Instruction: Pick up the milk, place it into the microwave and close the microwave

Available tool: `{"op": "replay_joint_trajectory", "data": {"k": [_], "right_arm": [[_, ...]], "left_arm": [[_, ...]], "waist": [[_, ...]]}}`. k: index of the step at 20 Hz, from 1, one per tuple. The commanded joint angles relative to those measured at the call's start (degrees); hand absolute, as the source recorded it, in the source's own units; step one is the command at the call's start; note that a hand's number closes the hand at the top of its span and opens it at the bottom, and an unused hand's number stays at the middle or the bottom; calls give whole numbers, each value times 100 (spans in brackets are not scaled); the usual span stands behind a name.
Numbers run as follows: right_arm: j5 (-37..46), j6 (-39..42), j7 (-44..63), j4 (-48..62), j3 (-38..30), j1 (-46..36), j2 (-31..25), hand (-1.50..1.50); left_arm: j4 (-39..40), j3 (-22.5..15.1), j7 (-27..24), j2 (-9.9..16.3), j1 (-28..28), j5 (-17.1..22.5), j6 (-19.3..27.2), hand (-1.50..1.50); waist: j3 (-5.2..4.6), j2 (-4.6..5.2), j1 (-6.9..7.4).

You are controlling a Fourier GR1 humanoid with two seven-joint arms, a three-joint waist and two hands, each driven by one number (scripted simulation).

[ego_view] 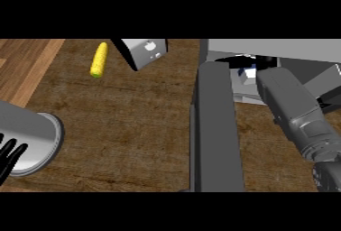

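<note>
The microwave (279, 47) stands at the upper right, and its dark door (214, 131) is swung open toward me. My right forearm (290, 108) reaches into the opening. Only a dark bit of my right hand (264, 60) shows past the wrist. A small white and blue patch of the milk (250, 72) shows just left of that wrist, inside the cavity; I cannot tell whether the hand holds it. My left hand (10, 155) rests open at the lower left edge, fingers up, in front of a grey, round-ended object.
A yellow corn cob (99, 59) lies on the wooden counter (133, 122) at the upper left. A grey boxy appliance (145, 51) stands beside it at the top. The open door splits the counter down the middle.
</note>
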Motion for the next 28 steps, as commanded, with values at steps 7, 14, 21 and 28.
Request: {"op": "replay_joint_trajectory", "data": {"k": [7, 14, 21, 28], "right_arm": [[-401, 1667, -709, -77, -335, 643, -80, -150], [-821, 3109, -918, -102, -640, 1037, 31, -150], [-937, 3583, -1411, -433, -526, 1822, 676, -150], [-731, 3376, -1691, -931, -84, 3127, 934, -150]], "left_arm": [[345, -674, -249, -280, 16, -397, -674, -150], [493, -1263, -201, -352, 91, -1001, -1164, -150], [1063, -1789, -793, -833, -404, -2518, -913, -150], [1823, -1740, -1362, -808, -856, -3008, -875, 150]], "waist": [[-6, -146, -317], [-14, -258, -503], [-28, -351, -702], [-41, -418, -907]]}}
